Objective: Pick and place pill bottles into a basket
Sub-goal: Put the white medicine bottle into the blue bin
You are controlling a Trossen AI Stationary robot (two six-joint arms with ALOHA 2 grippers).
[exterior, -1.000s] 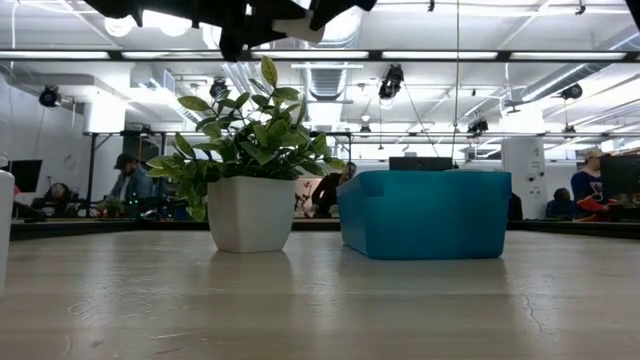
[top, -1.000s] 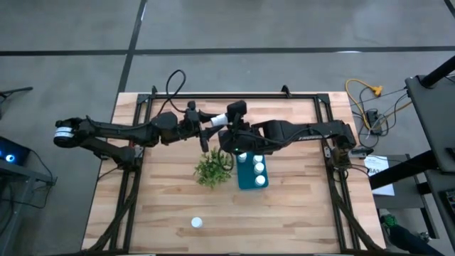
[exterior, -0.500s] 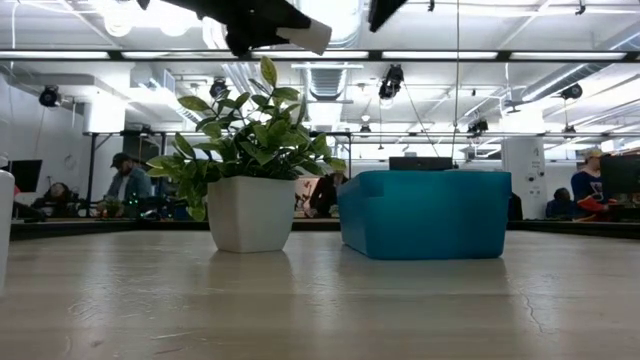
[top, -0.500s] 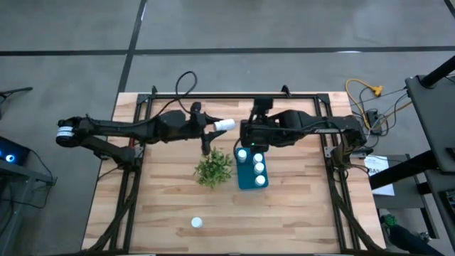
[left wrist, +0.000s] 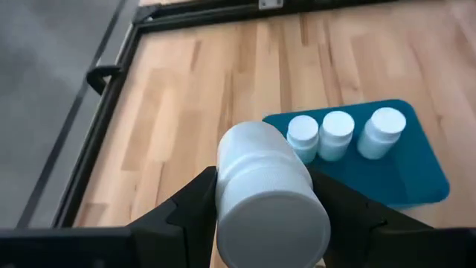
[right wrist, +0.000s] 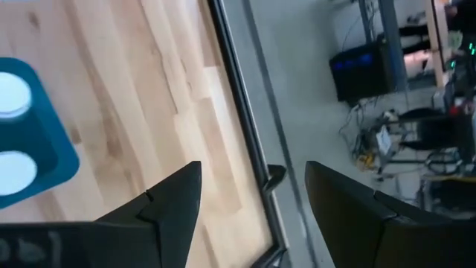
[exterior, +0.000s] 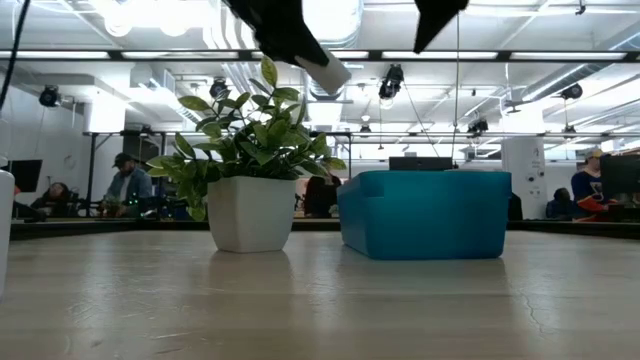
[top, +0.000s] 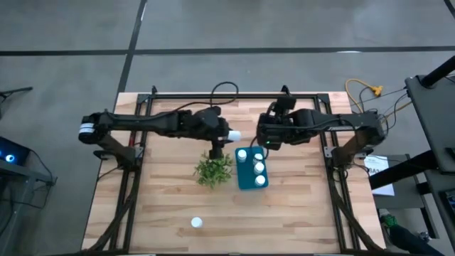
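My left gripper hangs high over the table, just beyond the plant, shut on a white pill bottle. The teal basket stands right of the plant on its flat bottom and holds four upright pill bottles. In the left wrist view the basket lies ahead of and below the held bottle. My right gripper is open and holds nothing, up in the air beyond the basket's far right corner. One more pill bottle stands alone near the table's near edge. My left gripper pinches the bottle's round side between its two fingers, which lie along the bottle. The fingers come from the table's left, slanting down. The bottle is lifted clear, tilted with its free end lower and toward the basket.
The bushy plant in its white pot stands close against the basket's left side. A dark metal frame runs round the wooden table top. Bare wood lies near the front and to the left of the plant.
My left gripper has carried the pill bottle a little toward the table's right, from beyond the plant to near the basket's far end, and has tipped downward. My right gripper has drawn back from the bottle toward the table's right edge.
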